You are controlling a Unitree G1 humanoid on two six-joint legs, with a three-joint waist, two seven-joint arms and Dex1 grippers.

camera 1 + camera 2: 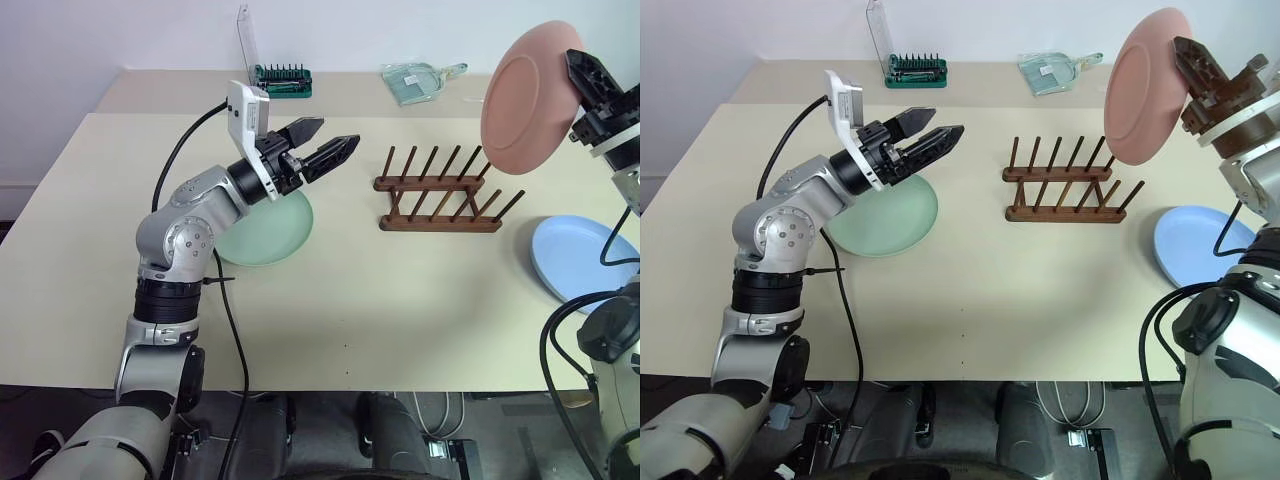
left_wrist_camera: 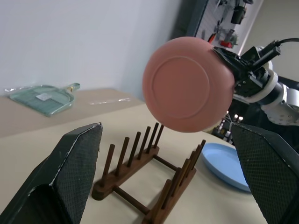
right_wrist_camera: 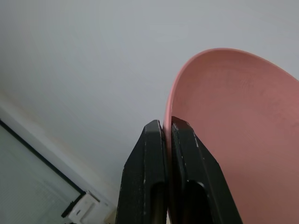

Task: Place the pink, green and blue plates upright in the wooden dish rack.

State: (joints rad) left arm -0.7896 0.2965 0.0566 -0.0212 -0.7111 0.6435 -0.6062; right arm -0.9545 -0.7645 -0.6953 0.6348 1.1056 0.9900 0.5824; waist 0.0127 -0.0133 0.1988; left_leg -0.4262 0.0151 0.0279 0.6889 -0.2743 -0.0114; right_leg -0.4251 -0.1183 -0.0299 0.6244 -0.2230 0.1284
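While the right gripper (image 1: 578, 75) pinches the rim of the pink plate (image 1: 528, 98) between its two black fingers, the plate stands nearly on edge in the air, its underside turned toward the robot's left. In the right wrist view the fingers (image 3: 152, 186) sit pressed together on the thin edge, with the plate's hollow face curving away on one side of them. Below the held plate and a little to its left stands the wooden dish rack (image 1: 440, 192), two base rails with two rows of slanted pegs; the plate's lower edge hangs above the rack's right end, clear of the pegs. Beneath the right gripper and nearer the robot lies the blue plate (image 1: 585, 257), flat on the table (image 1: 380, 310) beside the rack's right end.

Left of the rack hovers the left gripper (image 1: 325, 143), its fingers spread wide and holding nothing, pointing toward the rack and the raised plate. Directly under this gripper and its wrist lies the green plate (image 1: 280, 235), flat on the table, partly hidden by the arm. Seen along the left gripper's fingers (image 2: 77, 163), the rack lies between and beyond them, with the pink plate above it.

Beyond the left gripper, at the table's far edge, stands a green bit holder (image 1: 283, 80) with its clear lid raised, and farther right a clear green dustpan (image 1: 418, 78).
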